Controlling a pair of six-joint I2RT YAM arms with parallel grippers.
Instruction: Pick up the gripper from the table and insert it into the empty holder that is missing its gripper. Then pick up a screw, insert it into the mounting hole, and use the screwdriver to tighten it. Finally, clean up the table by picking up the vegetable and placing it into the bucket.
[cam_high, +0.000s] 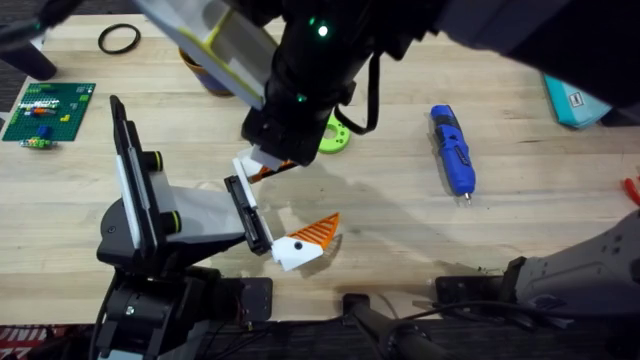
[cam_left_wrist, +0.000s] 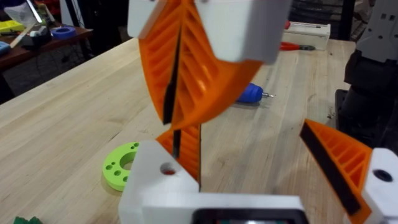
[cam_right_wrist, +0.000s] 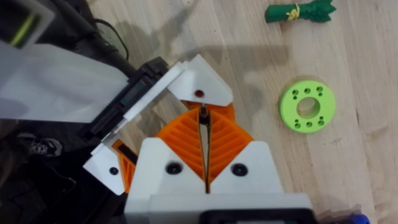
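My left gripper (cam_high: 296, 200) stands open on the black bar holder (cam_high: 246, 215). One orange-tipped finger (cam_high: 305, 243) sits at the bar's near end. The gripper piece (cam_right_wrist: 205, 84) sits at its far end, its mounting hole (cam_right_wrist: 199, 93) facing up. My right gripper (cam_right_wrist: 203, 117) hangs directly over that hole, shut on a thin dark screw (cam_left_wrist: 176, 138) that points down at it. The blue screwdriver (cam_high: 452, 150) lies on the table (cam_high: 400, 220) to the right. The green vegetable (cam_right_wrist: 298, 12) lies to the left of the lime ring. The bucket (cam_high: 192, 58) is mostly hidden under the right arm.
A lime-green ring (cam_high: 335, 137) lies just right of the grippers. A green board with small bricks (cam_high: 48, 110) and a black ring (cam_high: 118, 39) sit at the far left. A teal box (cam_high: 575, 100) and a red-handled tool (cam_high: 632, 188) are at the right edge.
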